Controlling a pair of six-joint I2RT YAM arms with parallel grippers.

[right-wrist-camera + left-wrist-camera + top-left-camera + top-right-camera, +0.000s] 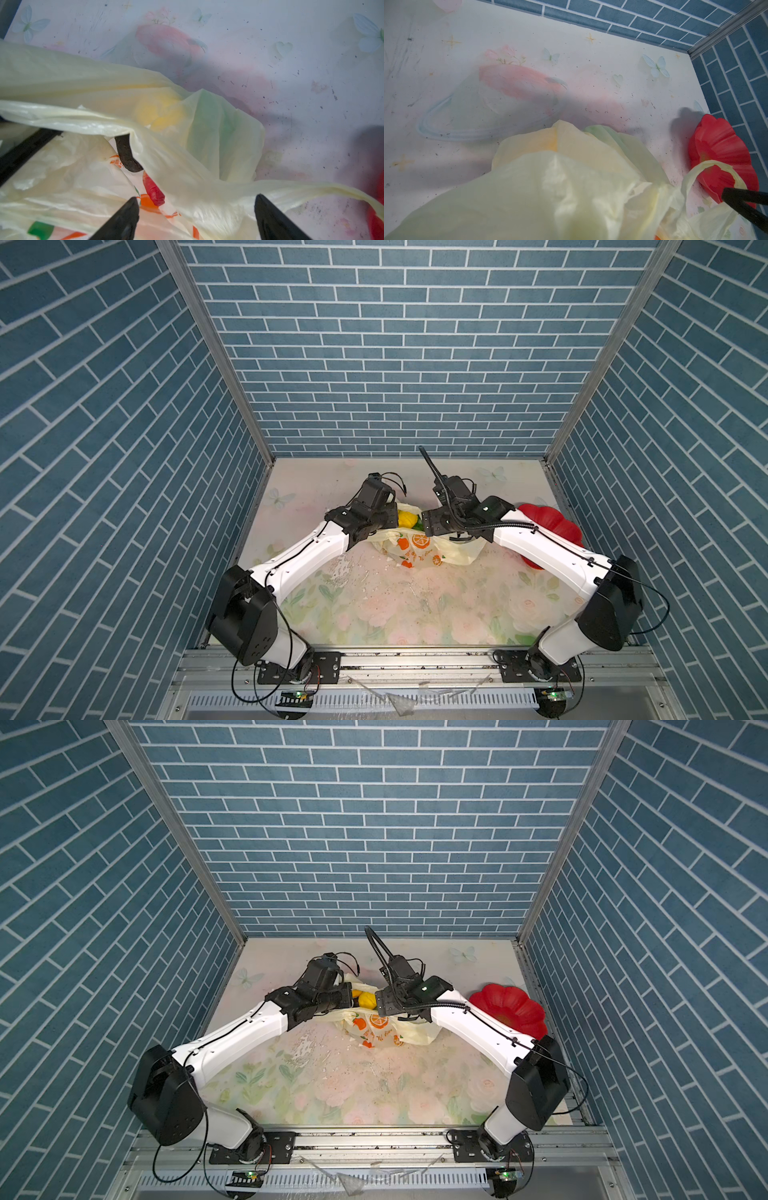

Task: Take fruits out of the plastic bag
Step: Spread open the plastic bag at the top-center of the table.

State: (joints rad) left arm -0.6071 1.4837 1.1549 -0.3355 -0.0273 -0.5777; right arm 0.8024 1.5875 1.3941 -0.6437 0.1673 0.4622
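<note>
While the left gripper (393, 519) is closed tight at the mouth of the plastic bag (419, 549), its fingertips are hidden under its own wrist in both top views. The film bunched against its camera suggests it has a fold of the rim pinched and raised, though the pinch itself cannot be seen. The right gripper (195, 198) stands with its jaws spread wide at the bag's opening, with only loose film between them.

Just ahead of one of its fingers (124, 218) lies a red strawberry (154, 191), bare of plastic. Beyond it the left gripper's dark fingertip pokes out from under the lifted rim. Farther in, a green fruit (207, 128) shows as colour through the film and bare in the open mouth. A yellow lemon (406, 517) sits in the open mouth between the two wrists.

The strawberry looks the easiest pick. The jaws should go down astride it with both tips inside the mouth, so that they close on fruit rather than on film. The film is thin and slack and will likely ride up with anything it catches on. The handle loop (311, 187) trailing past the right gripper's side is the snag to avoid on the way out. The left gripper's part is to hold the rim high and taut.

A red plate (548, 522) lies on the counter (374, 597) near the bag, on the robot's right, and is a likely place to set the fruit down.
</note>
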